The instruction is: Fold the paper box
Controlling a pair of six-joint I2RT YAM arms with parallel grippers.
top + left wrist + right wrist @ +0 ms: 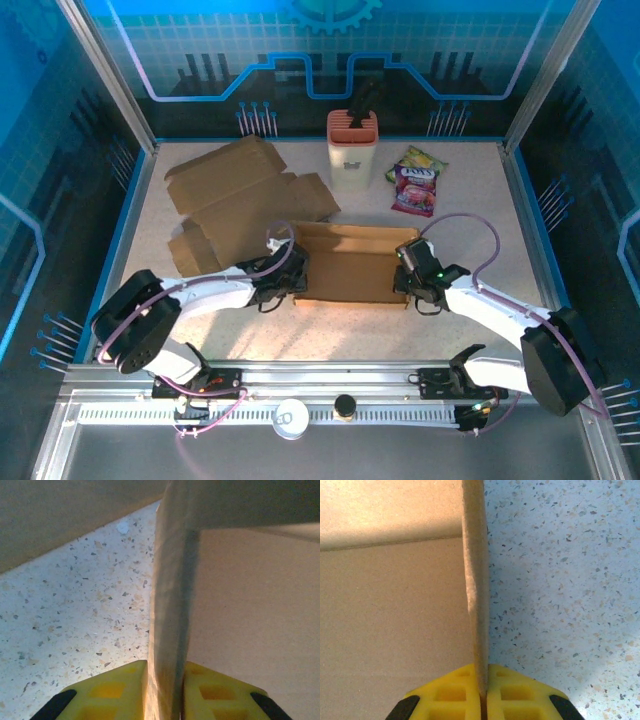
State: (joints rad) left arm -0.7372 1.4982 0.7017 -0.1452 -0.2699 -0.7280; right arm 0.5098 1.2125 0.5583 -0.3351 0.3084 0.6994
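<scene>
Paper box point(350, 262) at mid-tabletop point(480, 230), just ahead of the two arms: brown card, floor flat, back wall and both end walls raised, top open. Hard to tell from overhead whether the near long side is up or lying flat.

At the box's left end, left fingers point(296, 280) part open around the end wall. At the right end, right fingers point(408, 280) clenched on the opposite wall. From above, fingertips mostly lost behind the dark wrists and the card itself.

Left wrist view: yellow left fingers point(137, 690) standing loosely on either side of an upright card wall point(170, 605), speckled tabletop to the left of it, box floor to the right. Wall blurred by closeness, its top hidden under a shadowed panel across the upper frame; finger bases cut off at the bottom edge.

Right wrist view: yellow right fingers point(467, 692) shut tight on a thin upright wall point(476, 580), no gap visible between pad and card. Box floor and a crease line to the left, bare speckled tabletop to the right. Top of the wall cut off by the frame.

Farther back on the left, flat cardboard sheets point(240, 195), overlapping, the nearest corner touching or just behind the box; cannot tell which. Behind the box, an upright cream container point(353, 150) with a dark item standing in it, too dim to identify. Right of that, two snack packets point(418, 180), print too small to read.
</scene>
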